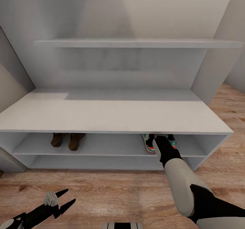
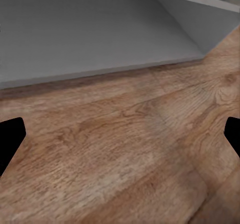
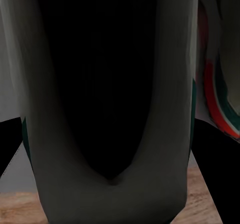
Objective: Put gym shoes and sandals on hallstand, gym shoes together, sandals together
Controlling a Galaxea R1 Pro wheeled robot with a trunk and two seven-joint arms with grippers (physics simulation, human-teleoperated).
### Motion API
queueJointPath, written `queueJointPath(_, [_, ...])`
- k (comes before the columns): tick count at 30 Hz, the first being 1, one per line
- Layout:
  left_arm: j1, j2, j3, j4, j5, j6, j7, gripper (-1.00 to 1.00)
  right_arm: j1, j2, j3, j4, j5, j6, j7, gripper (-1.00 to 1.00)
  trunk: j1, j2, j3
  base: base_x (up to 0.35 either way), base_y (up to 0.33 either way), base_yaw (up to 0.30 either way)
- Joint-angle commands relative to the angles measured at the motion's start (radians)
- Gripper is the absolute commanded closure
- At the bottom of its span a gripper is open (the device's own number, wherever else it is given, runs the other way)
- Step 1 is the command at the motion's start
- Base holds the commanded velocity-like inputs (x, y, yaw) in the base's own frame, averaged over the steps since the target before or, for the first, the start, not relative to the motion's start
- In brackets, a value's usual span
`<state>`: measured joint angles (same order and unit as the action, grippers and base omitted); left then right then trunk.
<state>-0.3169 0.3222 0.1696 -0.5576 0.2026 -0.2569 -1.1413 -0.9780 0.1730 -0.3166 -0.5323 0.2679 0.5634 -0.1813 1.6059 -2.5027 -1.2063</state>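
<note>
The right gripper (image 1: pixel 160 144) reaches into the hallstand's (image 1: pixel 112 115) upper shelf, its fingers straddling one gym shoe (image 3: pixel 112 134) beside the other (image 1: pixel 148 144); whether it clamps cannot be told. Withdrawing carelessly could drag the shoe off. The sandals (image 1: pixel 67 140) sit paired at left. The left gripper (image 1: pixel 63 198) hangs open.

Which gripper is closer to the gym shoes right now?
Right. The right gripper reaches into the hallstand shelf at the gym shoes; the left gripper hangs over the floor, well away.

On the hallstand's (image 1: pixel 112 116) upper open shelf, the two sandals (image 1: pixel 68 140) sit side by side toward its left end, the gym shoes (image 1: pixel 160 142) toward its right.
</note>
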Motion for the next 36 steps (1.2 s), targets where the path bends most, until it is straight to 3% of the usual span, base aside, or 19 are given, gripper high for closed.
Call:
queueJointPath(1, [-0.001,0.001,0.001,0.001,0.001,-0.006,-0.003,-1.00,-0.001,0.001,-0.006,-0.001,0.008,0.004,0.002,1.00,0.000,0.000,-0.001,0.106,0.000,0.000])
queueJointPath(11, [-0.001,0.001,0.001,0.001,0.001,-0.005,-0.003,-1.00,-0.001,0.001,-0.007,-0.002,0.007,0.004,0.002,1.00,0.000,0.000,-0.001,0.046,0.000,0.000])
queueJointPath(12, [-0.001,0.001,0.001,0.001,0.001,-0.005,-0.003,-1.00,-0.001,0.001,-0.007,-0.002,0.007,0.004,0.002,-1.00,0.000,0.000,-0.001,0.002,0.000,0.000])
queueJointPath(36, [-0.001,0.001,0.001,0.002,0.001,-0.005,-0.002,-1.00,-0.001,0.001,-0.009,-0.003,0.008,0.004,0.002,-1.00,0.000,0.000,-0.001,-0.027,0.000,0.000])
